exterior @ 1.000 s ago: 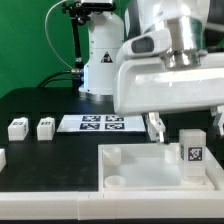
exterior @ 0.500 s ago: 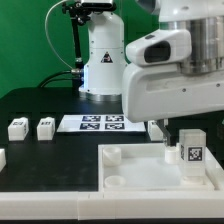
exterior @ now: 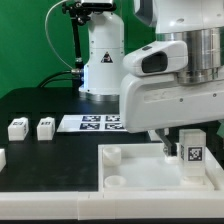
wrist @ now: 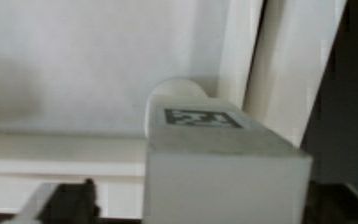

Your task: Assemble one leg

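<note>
One leg (exterior: 190,152), a small white block with a black-and-white tag, stands upright in the corner of the large white tray-like piece (exterior: 135,168) at the exterior view's right. My gripper (exterior: 180,140) hangs just above it, jaws open on either side of its top. In the wrist view the leg (wrist: 220,150) fills the middle, with a dark finger (wrist: 69,200) standing clear of one side and the other finger at the frame's edge. My gripper (wrist: 202,205) holds nothing.
Two more legs (exterior: 17,128) (exterior: 45,127) stand on the black table at the exterior view's left, and a third (exterior: 2,157) shows at the frame edge. The marker board (exterior: 100,123) lies behind the tray. The arm's white base (exterior: 100,60) stands at the back.
My gripper has come down over the upright leg and shifted slightly toward the exterior view's right. The leg and other parts have not moved.
</note>
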You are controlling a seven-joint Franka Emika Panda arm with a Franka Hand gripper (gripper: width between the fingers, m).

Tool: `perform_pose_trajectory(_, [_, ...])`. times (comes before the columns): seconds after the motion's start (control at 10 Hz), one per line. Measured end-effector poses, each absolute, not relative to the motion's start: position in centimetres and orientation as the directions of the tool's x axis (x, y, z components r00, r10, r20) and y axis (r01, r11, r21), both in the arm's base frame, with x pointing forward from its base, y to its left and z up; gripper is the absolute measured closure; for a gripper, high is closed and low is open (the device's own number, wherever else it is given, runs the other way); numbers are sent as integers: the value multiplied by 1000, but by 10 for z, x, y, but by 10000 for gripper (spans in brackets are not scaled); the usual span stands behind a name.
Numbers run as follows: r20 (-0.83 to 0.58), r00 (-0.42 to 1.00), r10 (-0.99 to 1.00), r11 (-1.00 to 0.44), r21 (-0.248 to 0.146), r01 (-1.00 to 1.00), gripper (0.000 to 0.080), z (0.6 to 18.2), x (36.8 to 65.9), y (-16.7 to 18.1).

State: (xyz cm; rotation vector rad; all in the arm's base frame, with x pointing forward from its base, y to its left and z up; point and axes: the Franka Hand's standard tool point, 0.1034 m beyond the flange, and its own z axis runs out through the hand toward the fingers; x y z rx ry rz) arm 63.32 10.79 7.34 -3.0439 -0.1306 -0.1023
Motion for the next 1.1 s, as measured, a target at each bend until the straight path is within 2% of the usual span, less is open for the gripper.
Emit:
perform_pose_trajectory(0.1, [70, 994, 82, -992, -90, 89, 400, 73, 633, 108])
perform_pose_trajectory(0.2, [69, 995, 71, -993, -91, 78, 508, 73, 633, 108])
perform_pose_trajectory(0.4, [49, 992, -118, -987, -111, -112, 508, 72, 633, 109])
perform_pose_trajectory(0.5, [25, 952, -306, -944, -139, -300, 508, 72, 638, 108])
perform_pose_trajectory(0.6, [-7, 869, -494, -856, -169, -488, 508, 71, 640, 108])
perform_pose_trajectory(0.7, [-51, 740, -671, -724, -170, -668, 508, 71, 640, 108])
perform_pose_trajectory(0.8, [-94, 551, -829, -535, -153, -831, 508, 70, 639, 107])
perform_pose_trajectory(0.9, [-126, 410, -903, -393, -139, -909, 508, 69, 639, 106])
perform_pose_trajectory(1.1, [-147, 189, -971, -176, -98, -980, 506, 69, 638, 107])
